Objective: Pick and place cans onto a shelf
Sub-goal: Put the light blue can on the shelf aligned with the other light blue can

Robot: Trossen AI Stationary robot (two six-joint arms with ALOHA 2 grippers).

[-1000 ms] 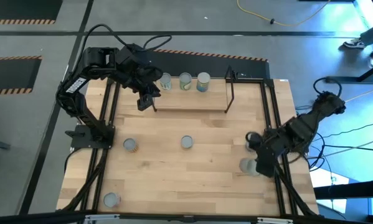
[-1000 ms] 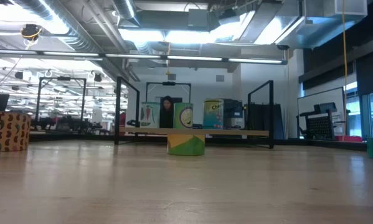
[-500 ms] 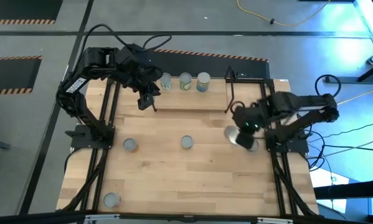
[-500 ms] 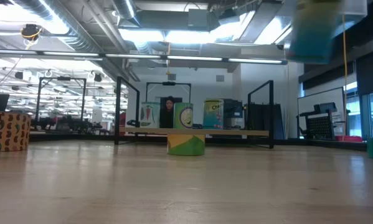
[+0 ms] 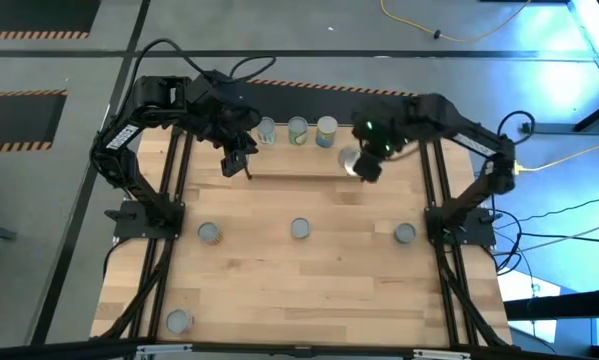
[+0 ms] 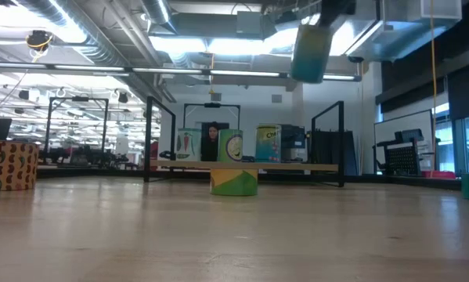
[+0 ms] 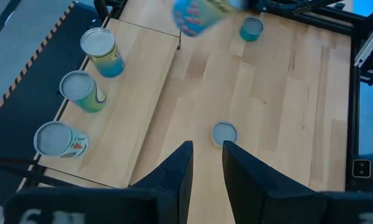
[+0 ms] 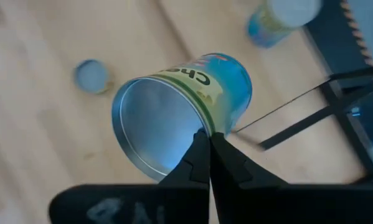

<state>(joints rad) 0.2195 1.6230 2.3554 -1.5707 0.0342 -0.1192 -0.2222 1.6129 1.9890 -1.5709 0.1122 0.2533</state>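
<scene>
Three cans [image 5: 297, 131] stand upright in a row on the left part of the shelf [image 5: 309, 165], at the far edge of the table [image 5: 319, 280], leaving the right part of the board bare up to the black wire side loop. Four more cans stand apart on the open table: three in a line across the middle, one [image 5: 179, 321] at the near left corner, with plenty of bare wood between them. Reaching in from the right and stretched out towards the far side, the right arm holds its gripper [image 5: 364, 162] above the bare right part of the shelf, clenched on a blue can [image 8: 183, 112]. That can hangs high in the air, tipped so its long axis slants and its silver end faces the wrist camera. Bent over the shelf's left end, the left arm keeps its gripper [image 7: 204, 163] in the air just on the near side of the row, fingers slightly parted and holding nothing.
</scene>
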